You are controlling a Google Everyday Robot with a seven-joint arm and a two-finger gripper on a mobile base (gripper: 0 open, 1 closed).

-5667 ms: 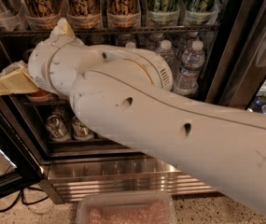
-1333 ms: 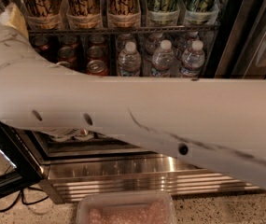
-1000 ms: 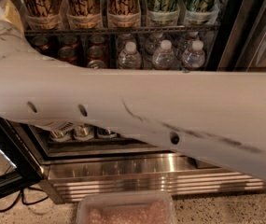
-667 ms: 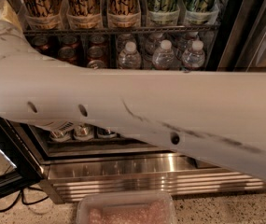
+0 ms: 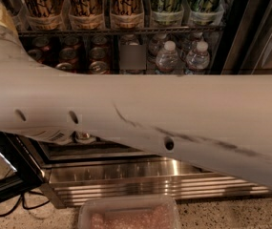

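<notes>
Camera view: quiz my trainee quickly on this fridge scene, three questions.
1. True or false: the water bottles stand right of the small cans.
2. Where does the pincer show? A: top left, beyond the arm; B: bottom right; C: centre.
3. Fill in: at the bottom edge lies a clear plastic ___.
Key: 1 true; 2 A; 3 container.
</notes>
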